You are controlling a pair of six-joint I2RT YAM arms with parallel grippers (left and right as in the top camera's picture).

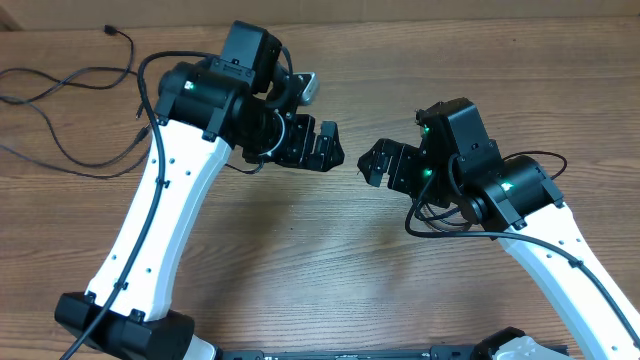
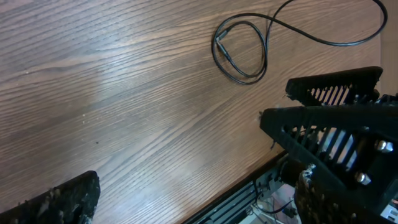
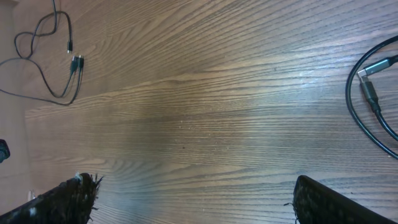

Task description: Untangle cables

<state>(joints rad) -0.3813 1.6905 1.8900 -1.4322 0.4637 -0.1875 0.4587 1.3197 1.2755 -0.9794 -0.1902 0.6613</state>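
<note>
The loose cables (image 1: pixel 62 108) lie at the far left of the tabletop (image 1: pixel 300 260), well apart from both hands, with some strands running off the left edge. The left hand (image 1: pixel 335 148) hangs wide and empty over the middle. The right hand (image 1: pixel 368 165), just as wide and also empty, faces it with the tips near each other.

The nearest danger is that the two hands knock together if both move inward at once. The left arm must also swing back across its own thick wire (image 1: pixel 150 110) to reach the strands, and it could snag or pinch that wire instead. The cords are thin and lie flat, so they will likely slip from the fingers. A pull on one may drag the whole bunch over the edge.

The overhead view shows the spread of the strands but not much of their ends. The right wrist view shows two small plugs (image 3: pixel 76 62) lying side by side. The left wrist view shows a small coiled cable (image 2: pixel 241 55) lying clear, its tail leading off to the right. A metal-plugged cord (image 3: pixel 373 74) at the right wrist view's edge may belong to the rig, but I cannot tell.
</note>
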